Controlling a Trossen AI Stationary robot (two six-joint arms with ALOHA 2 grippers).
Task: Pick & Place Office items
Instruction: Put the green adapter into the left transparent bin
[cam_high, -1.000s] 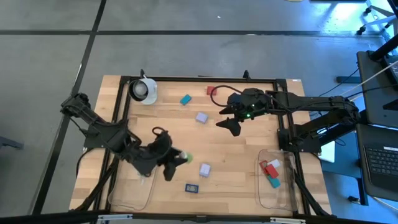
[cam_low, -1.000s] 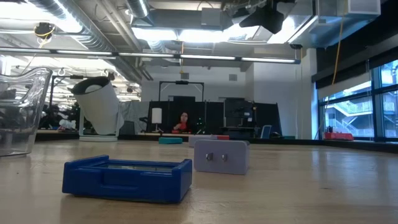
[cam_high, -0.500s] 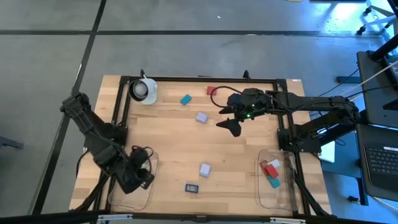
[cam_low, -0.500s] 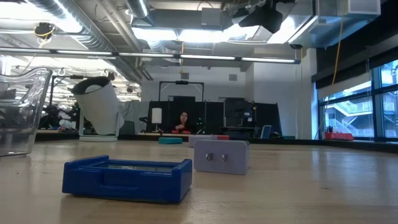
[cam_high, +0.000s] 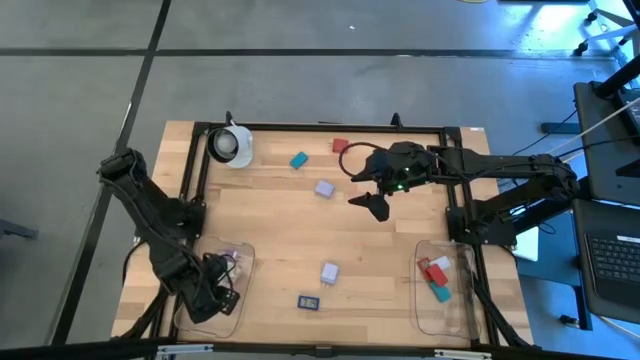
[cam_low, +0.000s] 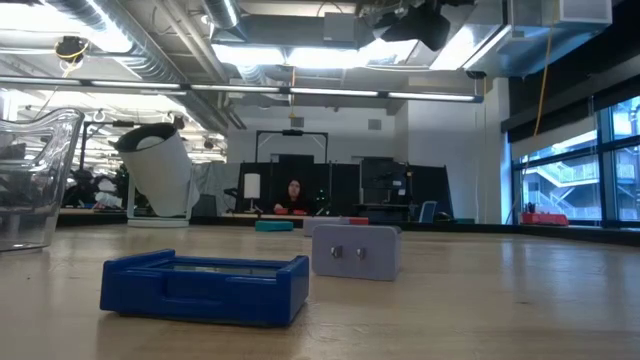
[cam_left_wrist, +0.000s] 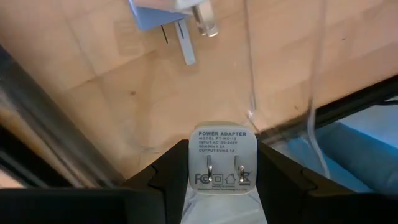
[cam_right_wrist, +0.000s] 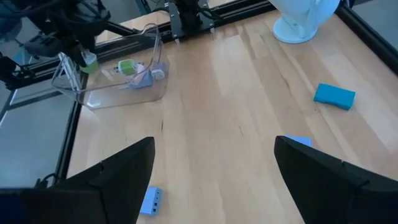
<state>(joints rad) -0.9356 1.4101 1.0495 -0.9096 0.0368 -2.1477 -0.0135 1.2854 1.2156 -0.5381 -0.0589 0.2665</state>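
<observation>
The left gripper (cam_left_wrist: 222, 163) hangs over the left clear tray (cam_high: 233, 318), its jaws closed on a white power adapter (cam_left_wrist: 222, 158). It should release low, clear of the tray wall. The right gripper (cam_right_wrist: 214, 163) waits with jaws wide and empty over the surface's far side.

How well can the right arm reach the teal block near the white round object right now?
Probably well: the right gripper hangs open above bare wood, and nothing stands between it and the teal block.
</observation>
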